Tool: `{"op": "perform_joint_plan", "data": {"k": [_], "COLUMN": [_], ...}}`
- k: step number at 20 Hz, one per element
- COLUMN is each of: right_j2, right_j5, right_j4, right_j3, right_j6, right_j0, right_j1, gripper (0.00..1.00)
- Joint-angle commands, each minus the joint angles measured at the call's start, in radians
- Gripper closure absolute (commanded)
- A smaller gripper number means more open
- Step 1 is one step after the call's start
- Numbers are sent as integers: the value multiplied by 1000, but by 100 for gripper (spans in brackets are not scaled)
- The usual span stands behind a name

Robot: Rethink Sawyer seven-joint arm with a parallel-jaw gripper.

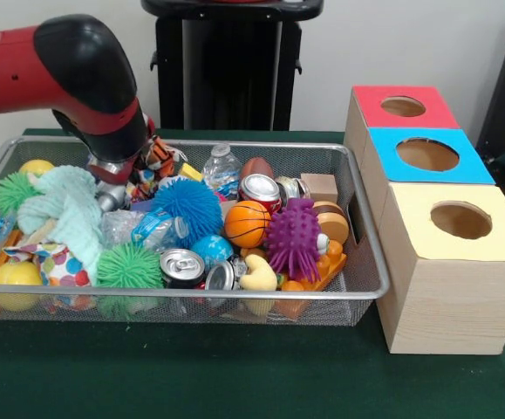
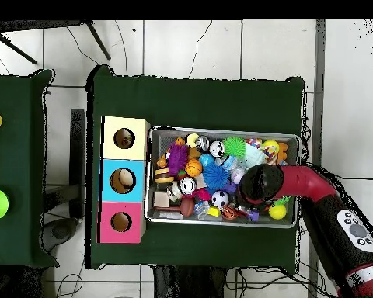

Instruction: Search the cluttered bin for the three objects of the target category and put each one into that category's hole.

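The wire mesh bin is full of toys, and it also shows in the overhead view. A white cloth piece with coloured dots lies at the bin's front left, partly under a mint green cloth. In the overhead view the dotted cloth is small and unclear. My gripper reaches down into the back left of the bin among the clutter, and its tips are hidden. In the overhead view the arm's wrist covers it. The yellow-topped box's hole is open and empty.
The blue-topped box and the red-topped box stand behind the yellow one. The bin holds blue, purple and green spiky balls, cans, a toy basketball and a plastic bottle.
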Motion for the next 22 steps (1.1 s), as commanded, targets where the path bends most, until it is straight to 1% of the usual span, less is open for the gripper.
{"op": "perform_joint_plan", "data": {"k": [1,5,8,11,12,14,17,18,19,22], "right_j2": [102,128,164,181,188,206,238,258,267,332], "right_j5": [-6,-45,-57,-64,-73,-92,-150,-186,-202,-314], "right_j4": [42,52,53,53,46,47,36,41,41,35], "right_j3": [125,155,190,200,197,199,188,181,176,163], "right_j6": [-255,-193,-203,-190,-200,-193,-160,-145,-140,-151], "right_j0": [-23,-27,-43,-46,-49,-53,-55,-63,-65,-89], "right_j1": [-14,-57,-88,-100,-92,-97,-119,-118,-116,-87], "gripper": [100,100,100,100,100,100,100,100,100,100]}}
